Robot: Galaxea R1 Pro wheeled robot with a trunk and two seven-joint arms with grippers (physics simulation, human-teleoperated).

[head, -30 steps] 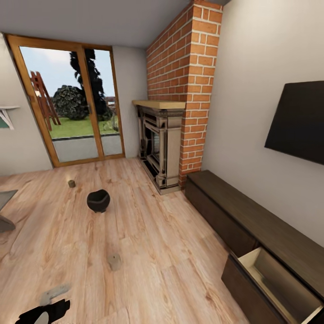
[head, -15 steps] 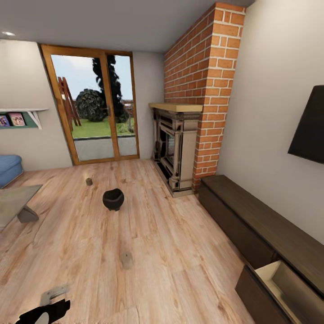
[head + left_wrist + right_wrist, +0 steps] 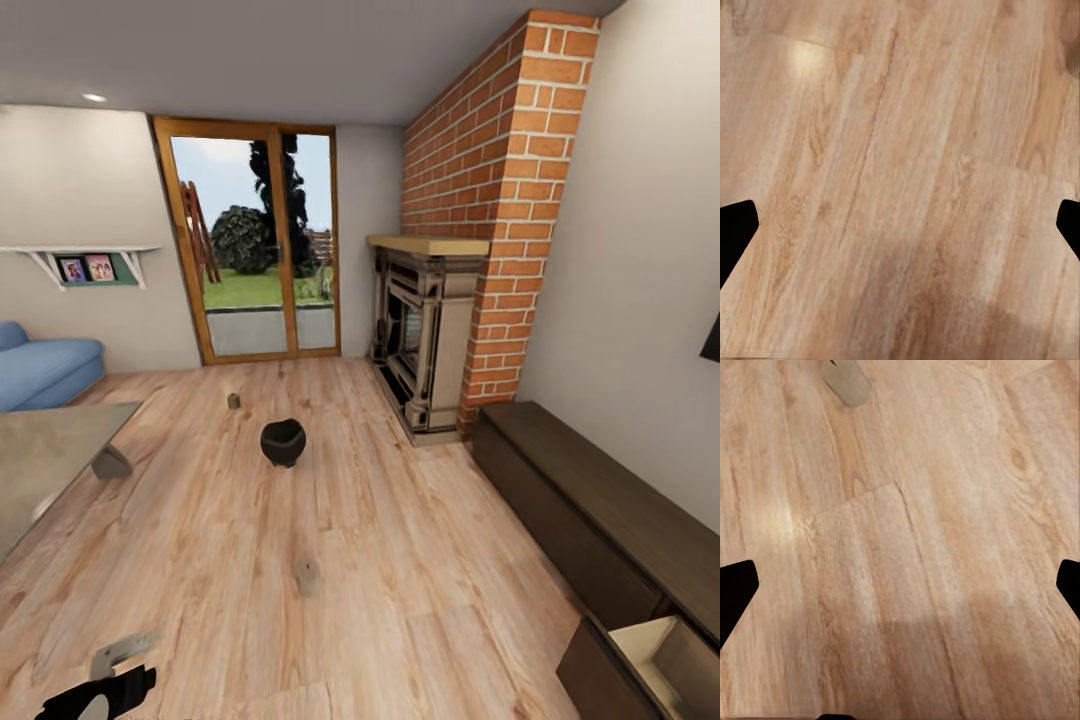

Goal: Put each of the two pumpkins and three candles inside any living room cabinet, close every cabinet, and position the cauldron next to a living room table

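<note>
Left end effector [image 3: 900, 225] spread wide, nothing between the fingers, hanging over bare wood floor [image 3: 400, 560]. Right end effector [image 3: 900, 585] likewise apart and empty above the planks. Farther out on the floor: one candle [image 3: 307, 576] closest, the black cauldron [image 3: 283, 441] mid-room and well apart from the grey table [image 3: 50, 455] at the left, a second candle [image 3: 234, 400] beyond it toward the glass door [image 3: 255, 250]. Along the right wall, the dark-brown cabinet [image 3: 600, 510], near drawer [image 3: 655, 650] pulled open, interior mostly out of frame. Judging by this: two candles at least left to stow, drawer to close, cauldron to shift beside the table.
</note>
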